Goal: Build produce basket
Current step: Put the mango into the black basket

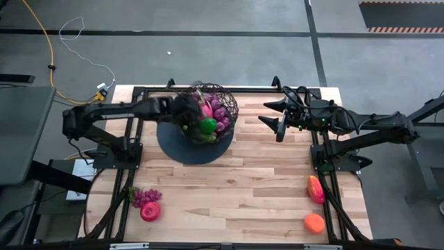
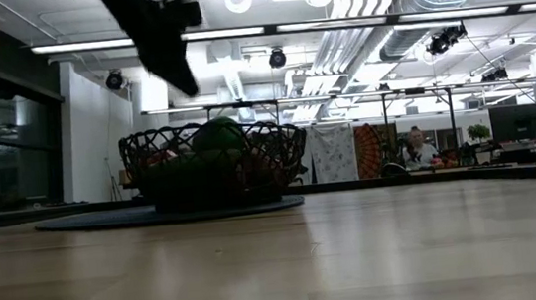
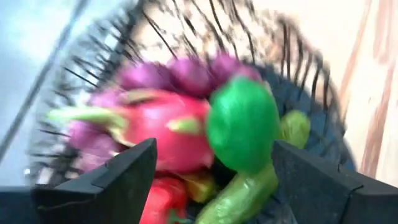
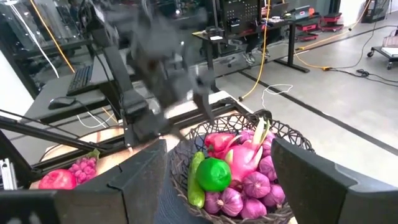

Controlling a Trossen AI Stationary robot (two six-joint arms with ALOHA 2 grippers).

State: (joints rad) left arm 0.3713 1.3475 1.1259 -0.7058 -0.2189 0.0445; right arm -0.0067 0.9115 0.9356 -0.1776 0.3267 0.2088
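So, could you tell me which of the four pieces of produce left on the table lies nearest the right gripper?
The red-orange fruit, just above the round orange by the right edge.

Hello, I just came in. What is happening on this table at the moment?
The robot is filling a wire basket with produce. The left gripper is over the basket with its fingers apart and nothing between them. Inside lie a dragon fruit, a green round fruit, a cucumber and purple pieces. The right gripper waits open beside the basket, empty. Grapes, a red fruit, an orange and another red piece lie on the table.
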